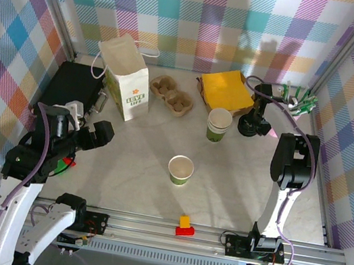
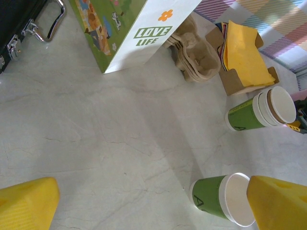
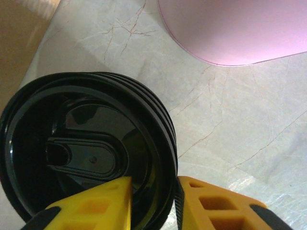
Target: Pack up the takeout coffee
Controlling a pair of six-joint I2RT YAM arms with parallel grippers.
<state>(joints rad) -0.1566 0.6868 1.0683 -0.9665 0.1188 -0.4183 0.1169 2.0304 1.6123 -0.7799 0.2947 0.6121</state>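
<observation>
- The takeout coffee cup [image 1: 181,169] stands upright and lidless on the table [image 1: 134,180], near its middle and apart from everything else.
- A stack of cups [image 1: 219,124] stands behind it, and the white bag [image 1: 127,82] is further off to the far left.
- The left gripper [image 2: 151,191] hangs well to the left of the cup, jaws spread wide and empty.
- The right gripper [image 3: 153,184] straddles the rim of the stack of black lids [image 3: 91,153] with a narrow gap. Whether it pinches the rim cannot be told.
</observation>
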